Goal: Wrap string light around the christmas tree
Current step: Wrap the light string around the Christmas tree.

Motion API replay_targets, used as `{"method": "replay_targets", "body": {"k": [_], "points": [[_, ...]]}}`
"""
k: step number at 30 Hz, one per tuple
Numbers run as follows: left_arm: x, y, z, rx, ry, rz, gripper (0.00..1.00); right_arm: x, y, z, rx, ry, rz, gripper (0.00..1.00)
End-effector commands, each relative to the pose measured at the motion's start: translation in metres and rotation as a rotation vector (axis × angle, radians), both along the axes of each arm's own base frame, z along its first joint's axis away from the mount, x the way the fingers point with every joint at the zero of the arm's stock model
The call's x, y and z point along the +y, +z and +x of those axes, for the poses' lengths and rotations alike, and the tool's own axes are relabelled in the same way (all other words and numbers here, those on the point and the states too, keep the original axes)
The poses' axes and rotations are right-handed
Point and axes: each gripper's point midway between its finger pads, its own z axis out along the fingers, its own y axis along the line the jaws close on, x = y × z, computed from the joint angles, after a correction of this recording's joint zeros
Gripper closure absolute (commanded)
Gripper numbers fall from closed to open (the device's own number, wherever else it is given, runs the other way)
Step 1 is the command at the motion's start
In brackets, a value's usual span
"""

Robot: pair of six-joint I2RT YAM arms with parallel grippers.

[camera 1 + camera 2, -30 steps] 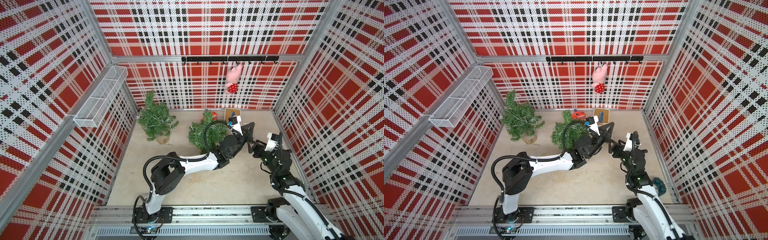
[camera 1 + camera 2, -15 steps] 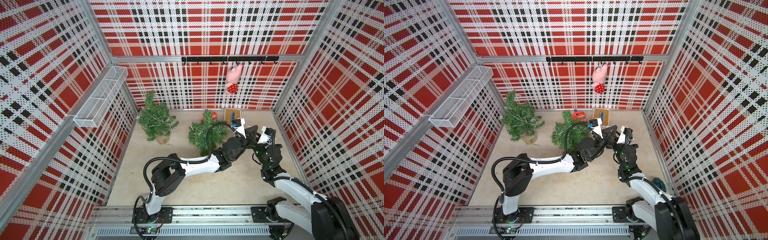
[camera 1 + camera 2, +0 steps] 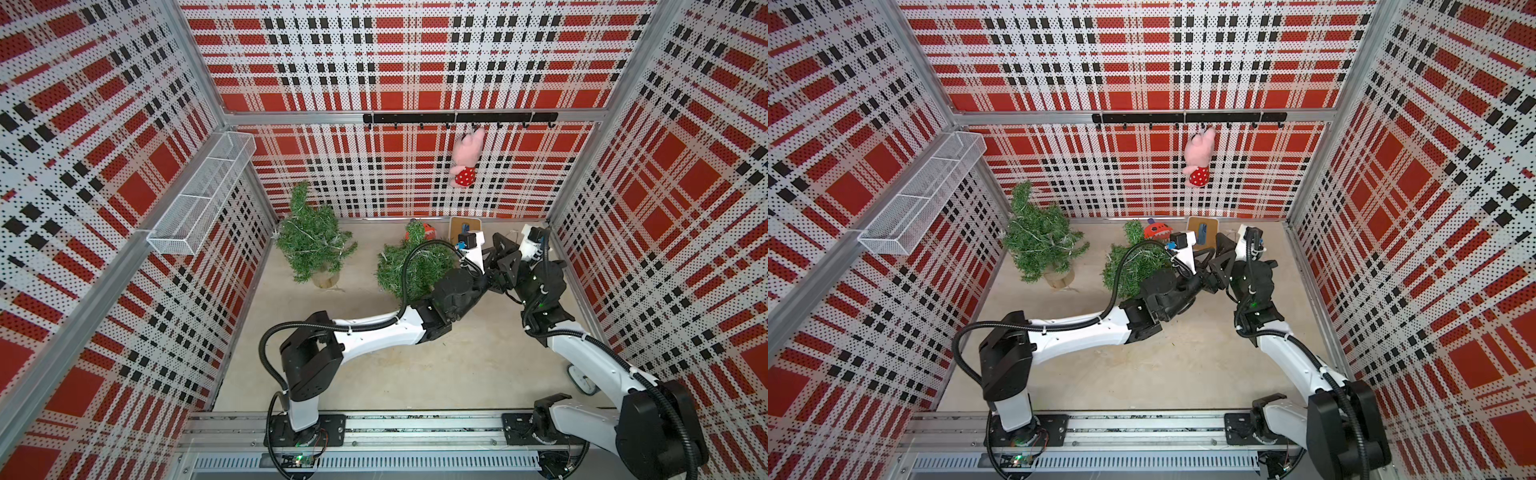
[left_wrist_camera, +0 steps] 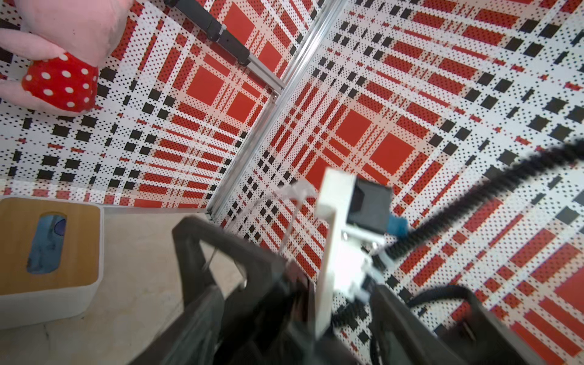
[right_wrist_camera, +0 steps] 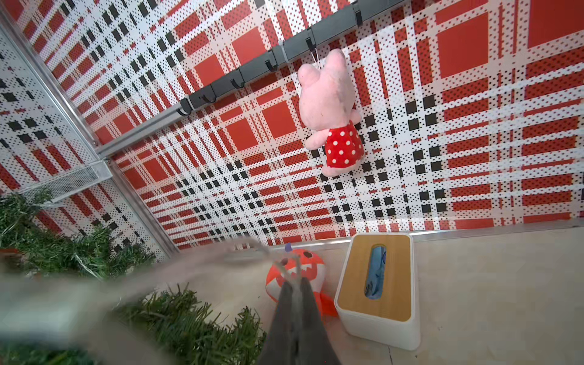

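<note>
The small green christmas tree (image 3: 411, 266) stands mid-table, with my left arm reaching past its right side. The string light (image 5: 284, 265) is a thin pale wire; my right gripper (image 5: 294, 284) is shut on it, and a loop sticks out beyond the fingertips. It shows as a blurred wire (image 4: 294, 196) in the left wrist view. My left gripper (image 4: 292, 289) is open, its jaws standing to either side of the right gripper (image 3: 496, 239). Both grippers meet just right of the tree, in front of the tissue box. Where the wire meets the tree is hidden.
A second tree (image 3: 309, 237) in a pot, with wire on it, stands back left. An orange toy (image 5: 311, 268) and a wood-topped tissue box (image 5: 376, 275) sit by the back wall. A pink plush (image 3: 467, 160) hangs from the hook rail. A wire basket (image 3: 199, 195) hangs on the left wall.
My right gripper moved up, in between the left gripper's jaws, and shut on the string light. The left gripper, shut a second ago, has opened and let go of it.
</note>
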Motion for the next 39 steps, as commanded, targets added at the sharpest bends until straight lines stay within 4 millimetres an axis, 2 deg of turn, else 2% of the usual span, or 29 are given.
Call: {"method": "replay_targets", "body": {"k": [1, 4, 8, 11, 16, 19, 22, 25, 27, 29, 31, 34, 39], "points": [[0.015, 0.004, -0.027, -0.016, -0.085, 0.07, 0.17, 0.0, 0.015, 0.014, 0.028, 0.041, -0.043, 1.0], [0.027, -0.002, -0.049, -0.037, -0.166, 0.122, 0.16, 0.01, 0.029, 0.028, 0.048, 0.091, -0.054, 1.0], [0.045, -0.009, -0.077, -0.063, -0.283, 0.21, 0.16, 0.023, 0.036, 0.053, 0.101, 0.139, -0.01, 1.0], [0.079, -0.011, -0.081, -0.04, -0.285, 0.268, 0.18, 0.04, 0.045, 0.07, 0.127, 0.176, 0.003, 1.0], [0.166, -0.011, -0.043, 0.034, -0.092, 0.375, 0.23, 0.087, 0.067, 0.089, 0.12, 0.252, -0.025, 0.99], [0.209, -0.008, -0.019, 0.042, -0.003, 0.407, 0.25, 0.116, 0.066, 0.097, 0.144, 0.313, -0.036, 0.99], [0.248, 0.0, 0.016, 0.037, 0.116, 0.404, 0.26, 0.138, 0.061, 0.101, 0.163, 0.364, -0.044, 0.99], [0.279, 0.008, 0.055, 0.009, 0.219, 0.36, 0.26, 0.156, 0.058, 0.1, 0.167, 0.423, -0.035, 0.98], [0.293, 0.01, 0.08, -0.003, 0.251, 0.311, 0.26, 0.165, 0.055, 0.1, 0.175, 0.453, -0.032, 0.98], [0.301, 0.011, 0.104, -0.017, 0.294, 0.303, 0.25, 0.174, 0.054, 0.099, 0.177, 0.477, -0.027, 0.97], [0.297, 0.009, 0.123, -0.041, 0.288, 0.304, 0.23, 0.18, 0.054, 0.099, 0.18, 0.499, -0.022, 0.96], [0.272, 0.006, 0.14, -0.094, 0.205, 0.314, 0.2, 0.187, 0.054, 0.1, 0.183, 0.526, -0.014, 0.95], [0.23, 0.004, 0.149, -0.172, 0.069, 0.308, 0.17, 0.202, 0.058, 0.099, 0.174, 0.576, -0.017, 0.89]]}}
